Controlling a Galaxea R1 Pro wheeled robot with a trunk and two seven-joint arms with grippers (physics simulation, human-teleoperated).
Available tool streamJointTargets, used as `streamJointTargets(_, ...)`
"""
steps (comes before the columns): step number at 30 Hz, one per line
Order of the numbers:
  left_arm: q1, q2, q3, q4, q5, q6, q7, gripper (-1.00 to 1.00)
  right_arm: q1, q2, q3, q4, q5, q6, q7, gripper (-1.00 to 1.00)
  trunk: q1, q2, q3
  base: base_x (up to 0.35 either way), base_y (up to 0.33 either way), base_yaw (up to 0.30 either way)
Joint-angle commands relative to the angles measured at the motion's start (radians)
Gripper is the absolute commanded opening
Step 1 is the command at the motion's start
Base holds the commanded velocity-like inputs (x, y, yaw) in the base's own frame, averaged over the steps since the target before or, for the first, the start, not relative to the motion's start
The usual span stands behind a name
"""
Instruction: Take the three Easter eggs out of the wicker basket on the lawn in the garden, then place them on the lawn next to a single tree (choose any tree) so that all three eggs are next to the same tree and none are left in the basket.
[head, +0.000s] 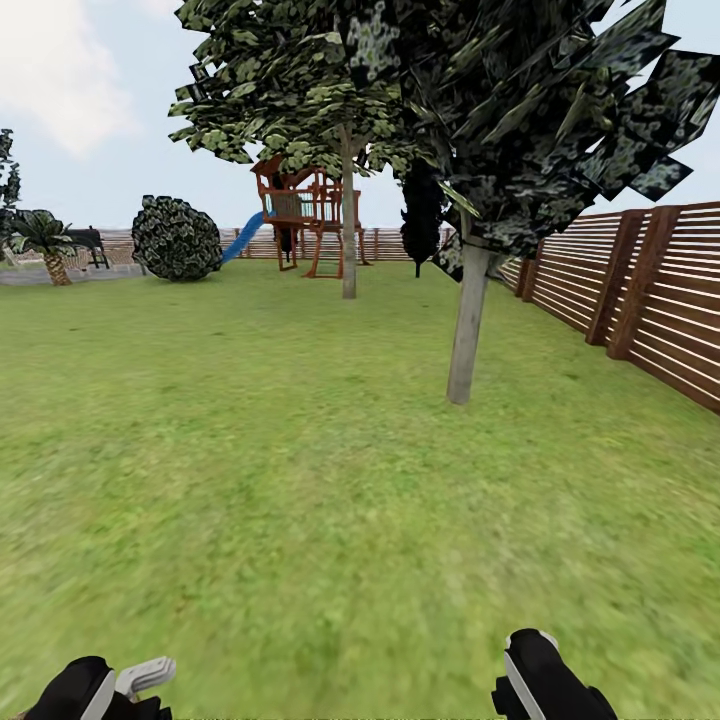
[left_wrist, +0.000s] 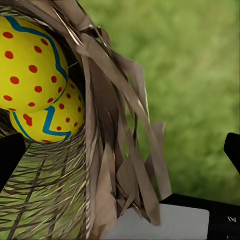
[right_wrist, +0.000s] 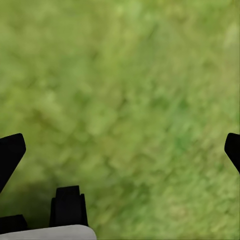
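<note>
The left hand is spread around the rim of the wicker basket, where two Easter eggs lie touching. The right hand hangs released over the lawn, and the tree stands ahead.

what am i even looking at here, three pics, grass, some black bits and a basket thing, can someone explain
This is a simulated two-armed robot on wheels in a fenced garden. The big picture comes from a camera on its head: you see the lawn, a tree with a pale trunk just ahead, a wooden fence along the right, and a playset far back. The black shapes at the bottom edge are its arms, the left hand and the right hand.

The other two pictures come from cameras on each wrist. The left wrist camera looks right at the wicker basket, with two yellow Easter eggs showing inside it; the basket fills much of that view, so the hand seems to be carrying it, though the grip itself is hidden. The right wrist camera looks down on grass, its dark fingertips spread apart with nothing between them.
</note>
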Motion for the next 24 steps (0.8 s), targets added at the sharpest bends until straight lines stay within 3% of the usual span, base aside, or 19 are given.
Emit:
streamJointTargets(1, 0.000, 0.000, 0.003, -0.001, -0.003, 0.004, -0.005, 1.00, -0.001, -0.001, 0.005, -0.001, 0.000, 0.006, -0.002, 1.00, 0.000, 0.000, -0.001, 0.000, 0.000, 0.000)
streamJointTargets(9, 0.000, 0.000, 0.003, -0.004, -0.002, 0.004, -0.006, 1.00, -0.001, -0.001, 0.005, -0.001, 0.000, 0.006, -0.002, 1.00, 0.000, 0.000, -0.001, 0.000, 0.000, 0.000)
streamJointTargets(10, 0.000, 0.000, 0.003, -0.006, -0.002, 0.004, -0.007, -1.00, -0.001, -0.001, 0.005, -0.001, 0.000, 0.006, -0.002, 1.00, 0.000, 0.000, -0.001, 0.000, 0.000, 0.000)
streamJointTargets(24, 0.000, 0.000, 0.004, -0.007, -0.002, 0.004, -0.005, -1.00, -0.001, -0.001, 0.005, -0.001, 0.000, 0.005, -0.001, 1.00, 0.000, 0.000, -0.001, 0.000, 0.000, 0.000)
